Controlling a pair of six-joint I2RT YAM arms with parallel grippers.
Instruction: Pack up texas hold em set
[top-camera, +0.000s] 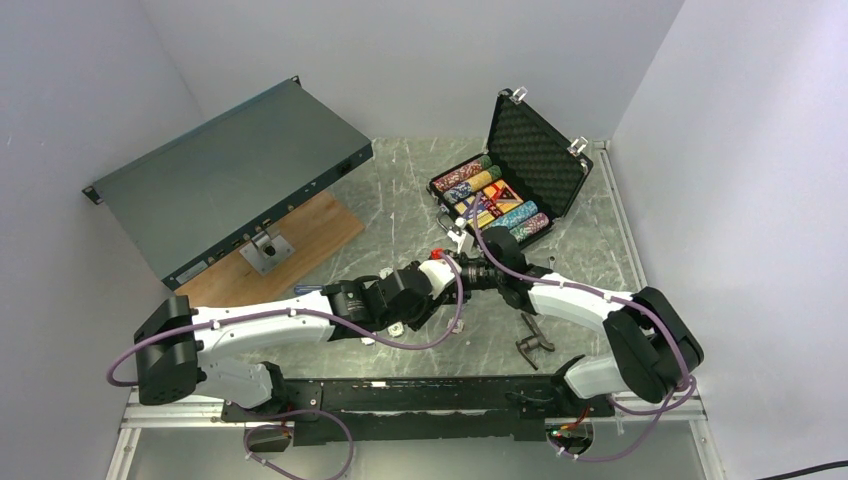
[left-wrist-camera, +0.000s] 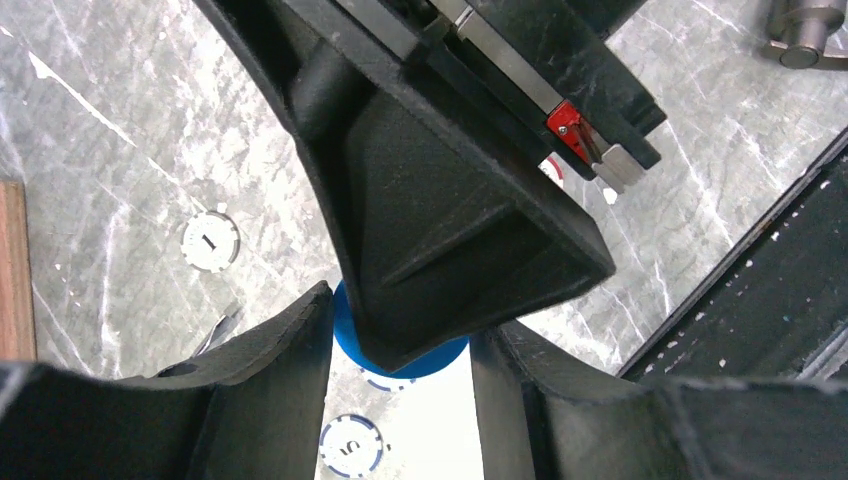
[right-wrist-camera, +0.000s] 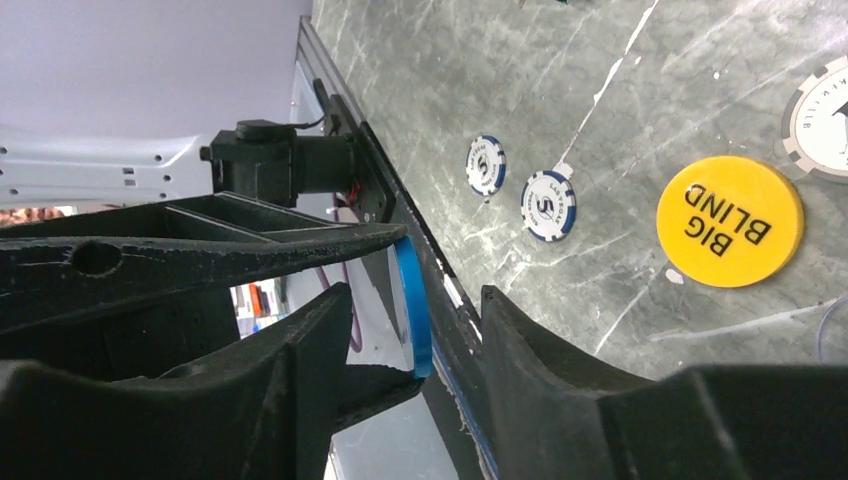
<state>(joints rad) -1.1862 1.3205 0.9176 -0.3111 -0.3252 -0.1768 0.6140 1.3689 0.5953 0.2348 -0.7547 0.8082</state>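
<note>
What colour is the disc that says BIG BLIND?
Yellow disc, black lettering; clearest in the right wrist view.

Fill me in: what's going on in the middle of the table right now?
It's a handover above the table. The left gripper holds a blue disc by its rim. The right gripper has a finger on either side of the disc's faces, with gaps showing, so it has not clamped. The case sits open at the far right with rows of chips inside. A yellow Big Blind disc and a few small chips lie loose.
</note>
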